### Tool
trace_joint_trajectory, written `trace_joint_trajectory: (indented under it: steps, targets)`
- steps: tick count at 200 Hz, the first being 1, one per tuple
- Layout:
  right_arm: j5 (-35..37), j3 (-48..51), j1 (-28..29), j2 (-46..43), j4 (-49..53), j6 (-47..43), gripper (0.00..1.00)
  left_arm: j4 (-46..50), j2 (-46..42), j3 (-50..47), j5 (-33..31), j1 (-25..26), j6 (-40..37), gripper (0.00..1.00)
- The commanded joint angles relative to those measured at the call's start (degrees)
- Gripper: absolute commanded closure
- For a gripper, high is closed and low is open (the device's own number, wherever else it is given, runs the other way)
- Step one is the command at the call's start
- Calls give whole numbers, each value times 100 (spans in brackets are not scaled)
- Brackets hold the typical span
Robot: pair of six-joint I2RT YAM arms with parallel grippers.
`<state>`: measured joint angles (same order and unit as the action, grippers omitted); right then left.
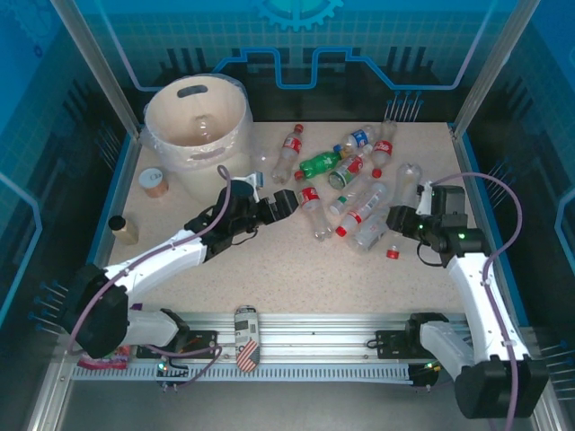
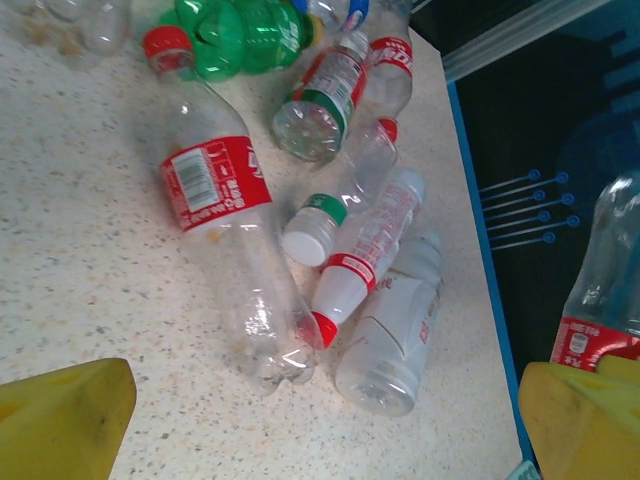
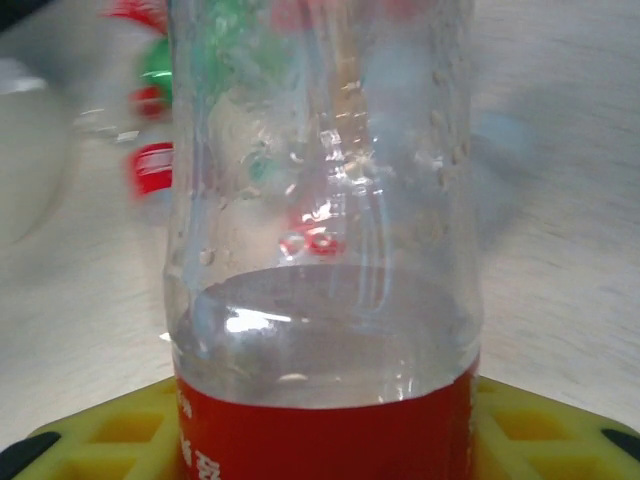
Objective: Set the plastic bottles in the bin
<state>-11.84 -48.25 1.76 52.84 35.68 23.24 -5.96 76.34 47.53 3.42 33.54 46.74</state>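
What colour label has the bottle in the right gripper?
Red label on the bottle; right wrist view.

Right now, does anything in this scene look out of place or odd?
A striped can lies on the metal rail at the near edge, off the tabletop. What looks like a loose red cap lies alone there.

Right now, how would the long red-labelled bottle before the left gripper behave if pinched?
The red-labelled bottle looks empty, so probably light. Its clear wall seems dented near the base, so it likely buckles under a pinch. Lying on its side on the table, it may roll if nudged.
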Motion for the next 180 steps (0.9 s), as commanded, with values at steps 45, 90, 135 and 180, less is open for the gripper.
trace_joint_trajectory:
  steps: [45, 90, 135, 180]
  targets:
    - [-1393, -510, 2003, 1272, -687, -913, 58, -1992, 473, 23, 1256, -73, 721, 1]
    - [-1750, -624, 2487, 1753, -1218, -868, 60, -2890, 945, -143, 1313, -73, 1069, 1]
    - [-1963, -592, 2609, 2039, -1540, -669, 60, -3510, 1610, 69, 1653, 21, 1396, 5]
    - [-1928, -547, 2613, 2173, -1574, -619, 58, -3704, 1751, -6, 1618, 23, 1518, 39]
